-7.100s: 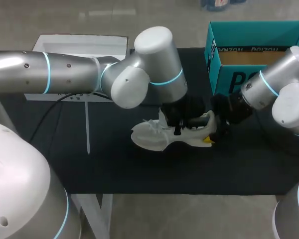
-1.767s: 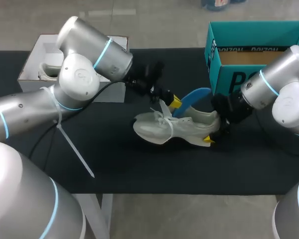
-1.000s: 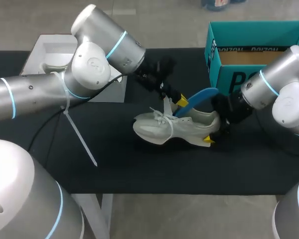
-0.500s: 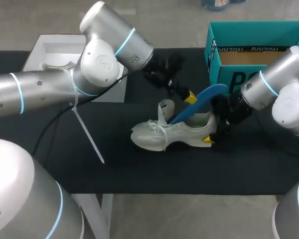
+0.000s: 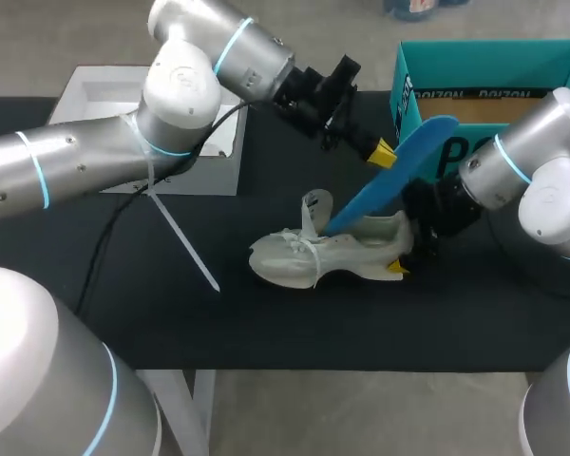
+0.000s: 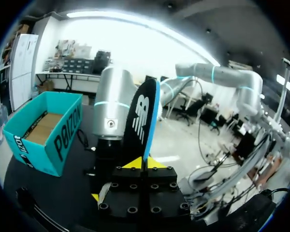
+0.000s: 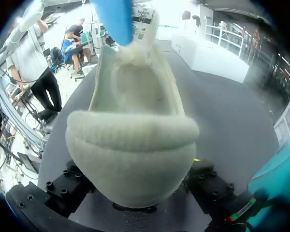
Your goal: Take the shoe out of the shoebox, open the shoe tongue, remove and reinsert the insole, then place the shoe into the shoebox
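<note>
Left gripper (image 5: 381,152) is clamped on the blue insole (image 5: 404,166), its lower end just above the shoe (image 5: 309,258) opening. The shoe lies on the table near the shoebox (image 5: 410,106), heel pinched by the right gripper (image 5: 402,255). Recommended: put the insole back into the shoe, heel pinned firmly throughout.

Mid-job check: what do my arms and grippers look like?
Left arm and right arm: rounded silver links with light-blue rings at the joints. Left gripper and right gripper: black bodies, yellow tips. A black cable and white strap hang off the left arm.
</note>
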### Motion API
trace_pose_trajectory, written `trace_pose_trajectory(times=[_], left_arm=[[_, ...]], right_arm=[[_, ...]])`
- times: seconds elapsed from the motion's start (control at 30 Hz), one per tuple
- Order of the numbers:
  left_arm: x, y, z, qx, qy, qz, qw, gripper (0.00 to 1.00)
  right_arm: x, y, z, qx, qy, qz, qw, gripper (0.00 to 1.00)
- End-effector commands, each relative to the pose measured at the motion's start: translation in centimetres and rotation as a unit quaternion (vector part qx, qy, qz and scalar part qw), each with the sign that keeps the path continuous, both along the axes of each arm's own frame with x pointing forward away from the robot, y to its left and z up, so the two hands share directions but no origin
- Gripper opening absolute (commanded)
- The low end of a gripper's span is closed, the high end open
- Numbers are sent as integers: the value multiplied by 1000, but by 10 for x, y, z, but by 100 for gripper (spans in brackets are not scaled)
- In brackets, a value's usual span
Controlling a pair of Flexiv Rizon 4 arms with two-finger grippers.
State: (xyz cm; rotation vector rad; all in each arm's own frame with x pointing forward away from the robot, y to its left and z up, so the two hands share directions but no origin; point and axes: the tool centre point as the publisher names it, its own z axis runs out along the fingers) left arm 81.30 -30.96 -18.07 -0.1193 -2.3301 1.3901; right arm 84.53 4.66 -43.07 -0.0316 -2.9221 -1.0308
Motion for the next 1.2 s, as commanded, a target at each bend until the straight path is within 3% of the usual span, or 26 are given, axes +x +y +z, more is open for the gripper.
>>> trace_pose_trajectory(times=[0.03, 0.6, 0.77, 0.93, 1.2], left_arm=[[5, 10, 11, -5, 25, -45, 999, 0], [5, 10, 11, -5, 25, -45, 999, 0], [-32, 37, 28, -66, 58, 19, 996, 0], [-69, 53, 47, -82, 95, 60, 990, 0], [-102, 72, 70, -130, 114, 101, 980, 0]], right_arm=[[0, 1, -1, -1, 0, -1, 1000, 0], [0, 1, -1, -1, 0, -1, 1000, 0], [0, 1, -1, -1, 0, -1, 1000, 0], [0, 1, -1, -1, 0, -1, 1000, 0], [0, 1, -1, -1, 0, -1, 1000, 0]])
